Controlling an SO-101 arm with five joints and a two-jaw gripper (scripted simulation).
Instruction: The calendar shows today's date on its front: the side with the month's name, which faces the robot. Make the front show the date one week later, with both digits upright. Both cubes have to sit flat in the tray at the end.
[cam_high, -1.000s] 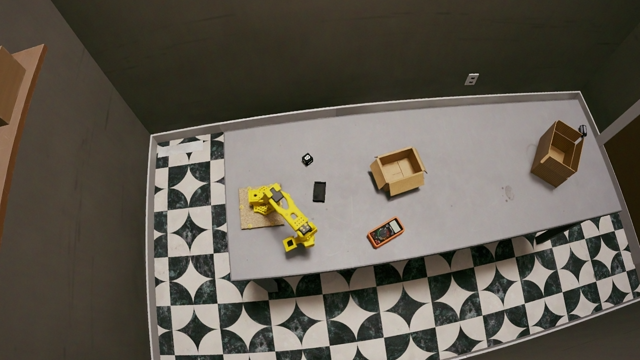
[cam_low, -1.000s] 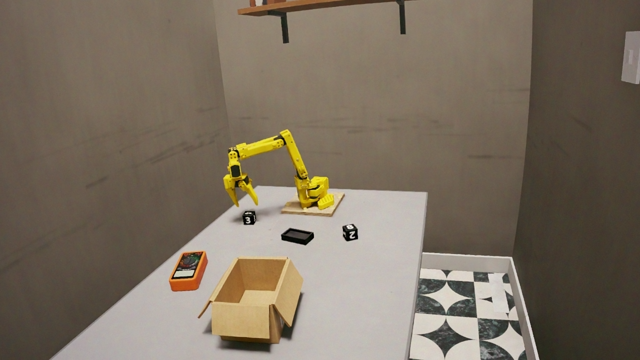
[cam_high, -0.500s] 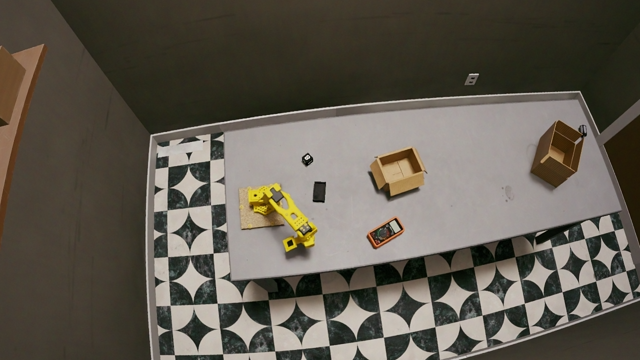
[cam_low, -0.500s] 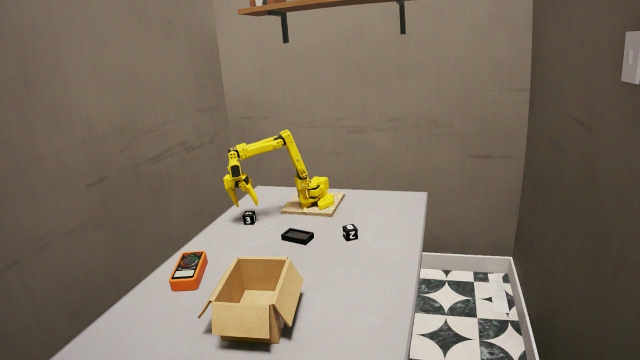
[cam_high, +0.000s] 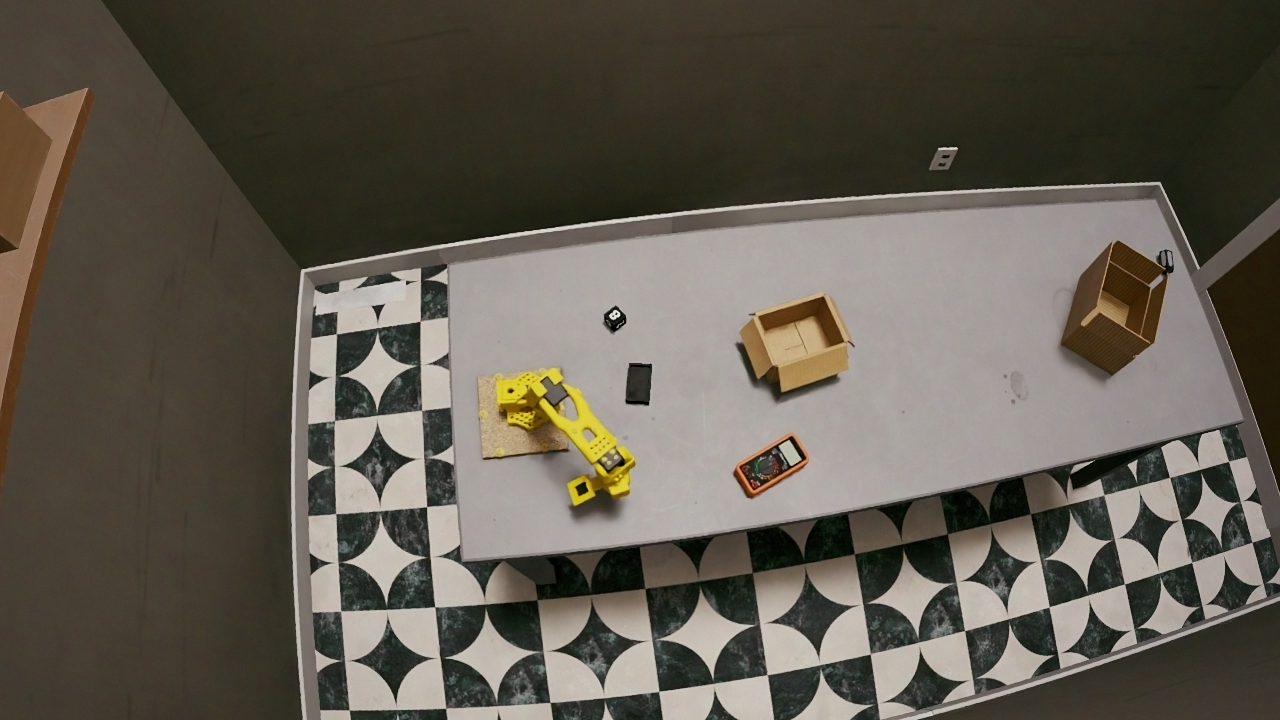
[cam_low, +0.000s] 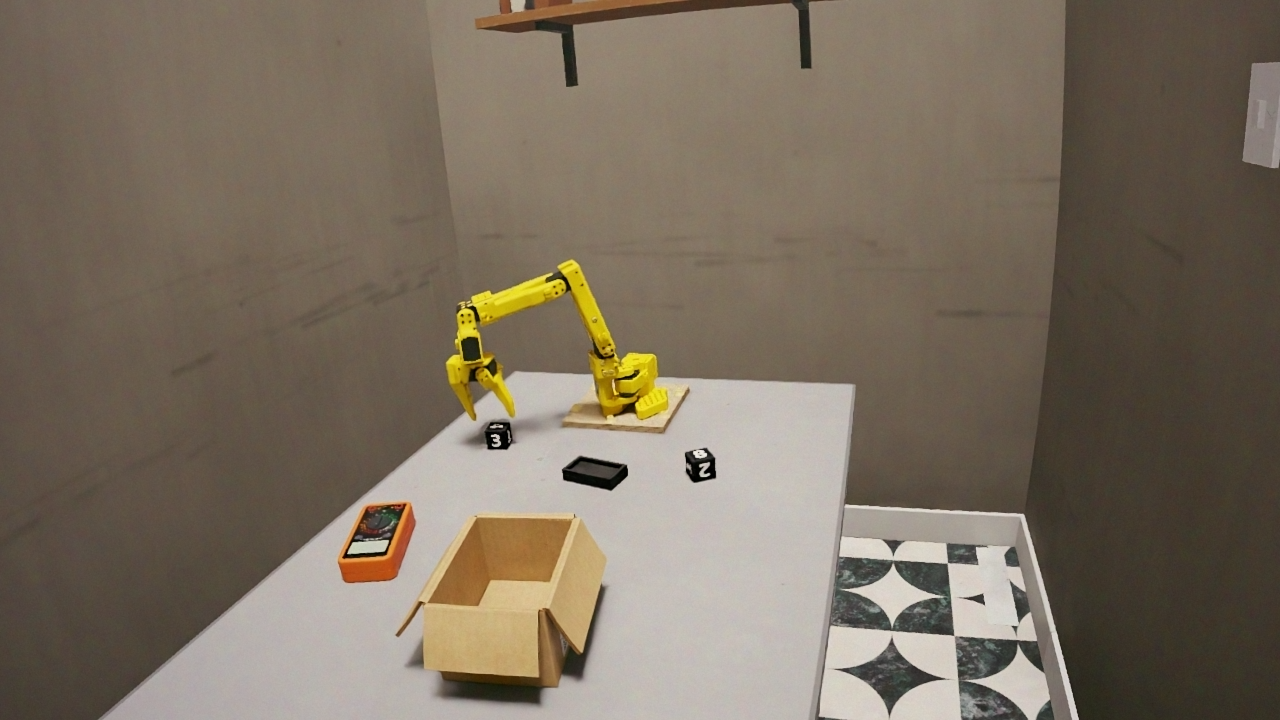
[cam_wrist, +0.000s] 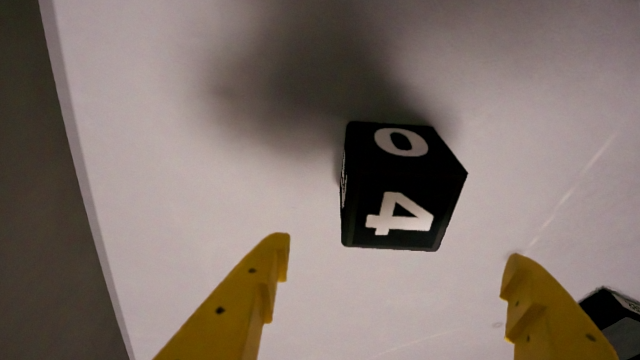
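My gripper is open and empty, pointing down, with its fingertips above a black cube. This cube sits on the table near its edge. The wrist view shows it between the finger lines, with a sideways 4 on top and a 0 on one side; the exterior view shows a 3 on another side. The arm hides it in the top view. The other black cube stands on the table beyond the tray, 8 on top and a 2 on one side. The black tray is empty; its corner shows in the wrist view.
An orange multimeter lies beyond the tray on the gripper's side of the table. An open cardboard box stands farther out, and another box stands at the table's far end.
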